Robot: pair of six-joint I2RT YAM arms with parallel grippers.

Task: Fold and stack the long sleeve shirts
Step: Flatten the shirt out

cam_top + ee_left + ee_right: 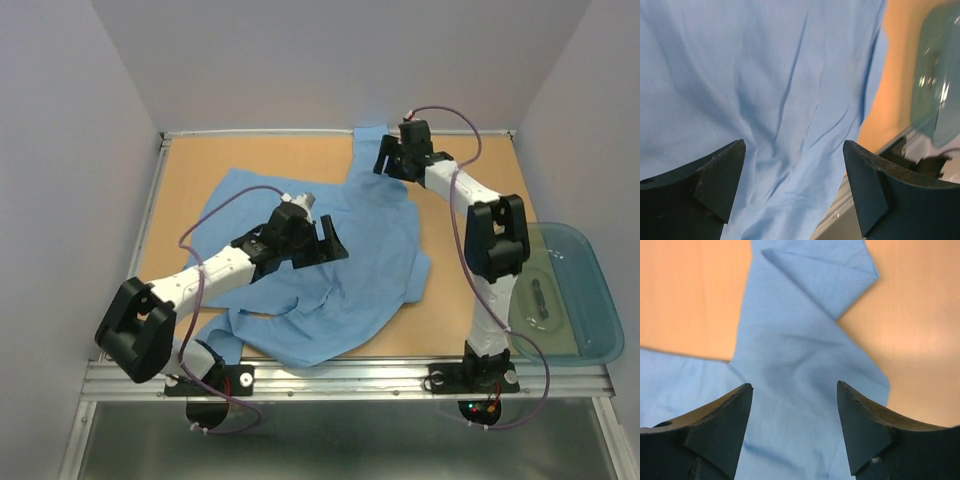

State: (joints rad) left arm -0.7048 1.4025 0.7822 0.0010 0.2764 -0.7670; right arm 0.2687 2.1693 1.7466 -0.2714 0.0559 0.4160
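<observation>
A light blue long sleeve shirt (350,280) lies rumpled across the middle of the table, one sleeve (368,150) reaching toward the back edge. My left gripper (330,240) hovers over the shirt's middle, open, with only wrinkled cloth (790,100) showing between its fingers. My right gripper (390,160) is at the back over that sleeve (800,355), open with nothing held; the sleeve's folded end (825,275) lies just beyond its fingertips.
A translucent teal plastic tub (565,290) stands at the table's right edge, also seen in the left wrist view as the tub (940,75). Bare wooden tabletop (200,170) shows at the back left. A metal rail (350,378) runs along the near edge.
</observation>
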